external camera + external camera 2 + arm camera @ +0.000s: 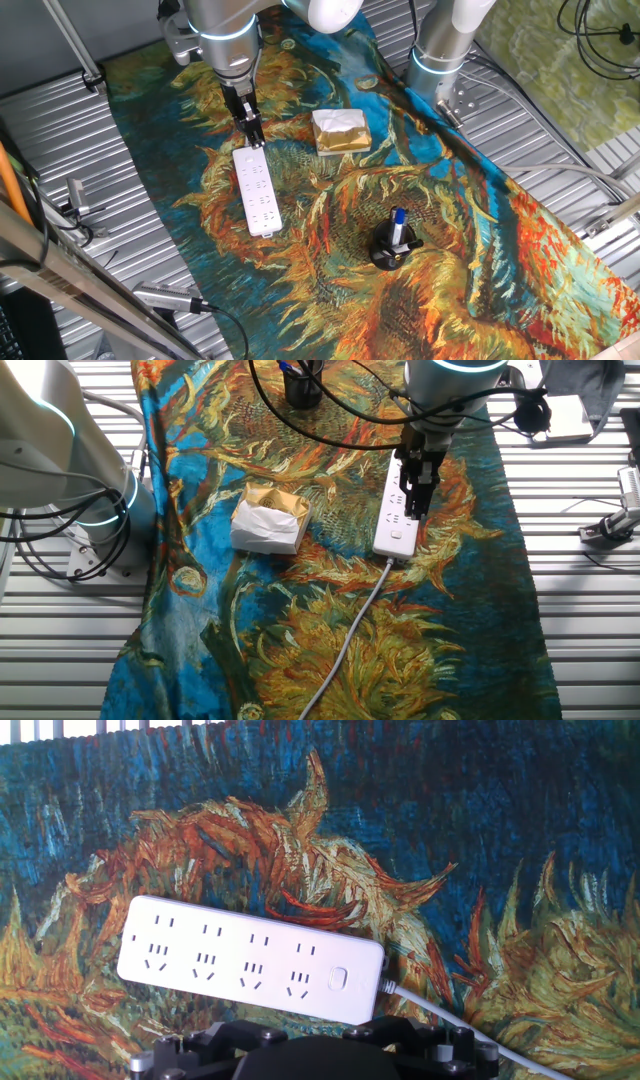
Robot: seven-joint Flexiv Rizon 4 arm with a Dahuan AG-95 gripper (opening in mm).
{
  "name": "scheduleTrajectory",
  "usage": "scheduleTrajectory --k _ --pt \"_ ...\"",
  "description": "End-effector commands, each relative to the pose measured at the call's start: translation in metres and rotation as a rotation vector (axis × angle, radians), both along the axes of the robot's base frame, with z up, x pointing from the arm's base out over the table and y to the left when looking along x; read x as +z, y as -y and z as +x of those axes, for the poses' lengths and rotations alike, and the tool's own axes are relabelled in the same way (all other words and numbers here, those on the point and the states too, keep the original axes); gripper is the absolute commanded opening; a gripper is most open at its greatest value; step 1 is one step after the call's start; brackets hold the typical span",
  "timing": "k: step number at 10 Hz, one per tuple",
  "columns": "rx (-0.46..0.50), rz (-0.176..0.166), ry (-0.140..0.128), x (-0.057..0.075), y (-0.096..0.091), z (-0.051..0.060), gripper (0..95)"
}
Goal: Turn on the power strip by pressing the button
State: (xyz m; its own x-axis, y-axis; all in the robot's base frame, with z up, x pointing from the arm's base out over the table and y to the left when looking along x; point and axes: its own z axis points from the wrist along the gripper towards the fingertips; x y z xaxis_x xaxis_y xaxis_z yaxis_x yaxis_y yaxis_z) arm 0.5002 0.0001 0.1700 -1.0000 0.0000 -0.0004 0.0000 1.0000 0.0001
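Observation:
The power strip [257,190] is a long white bar lying on the sunflower cloth. It also shows in the other fixed view [398,510] and in the hand view [250,960]. Its button [338,978] sits at the end where the thin grey cable [350,630] leaves. My gripper [254,138] points down with its black fingers over that cable end, also seen in the other fixed view [416,505]. It is not touching the strip. The hand view shows the gripper's black housing at the bottom edge, but I cannot make out the fingertips there.
A gold foil-wrapped block [341,131] lies to the right of the strip. A black holder with a blue pen [393,245] stands nearer the front. A second arm's base [440,60] stands at the cloth's far edge. Ribbed metal table surface [150,230] flanks the cloth.

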Motion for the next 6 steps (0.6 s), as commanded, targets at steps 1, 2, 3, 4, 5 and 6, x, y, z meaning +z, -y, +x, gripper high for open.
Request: scheduleTrajectory --k 1,2,3,4,5,6 --pt "0.299 0.123 -0.125 0.0000 0.0000 -0.0002 0.0" --pt "0.298 0.119 -0.125 0.0004 -0.0001 -0.0003 0.0" --pt "0.297 0.118 -0.126 0.0010 -0.0003 -0.0004 0.0" --pt "0.297 0.118 -0.128 0.0013 -0.0004 -0.0005 0.0" --pt "0.298 0.118 -0.129 0.0017 -0.0005 -0.0006 0.0" --pt "0.298 0.118 -0.129 0.0022 -0.0007 -0.0007 0.0"
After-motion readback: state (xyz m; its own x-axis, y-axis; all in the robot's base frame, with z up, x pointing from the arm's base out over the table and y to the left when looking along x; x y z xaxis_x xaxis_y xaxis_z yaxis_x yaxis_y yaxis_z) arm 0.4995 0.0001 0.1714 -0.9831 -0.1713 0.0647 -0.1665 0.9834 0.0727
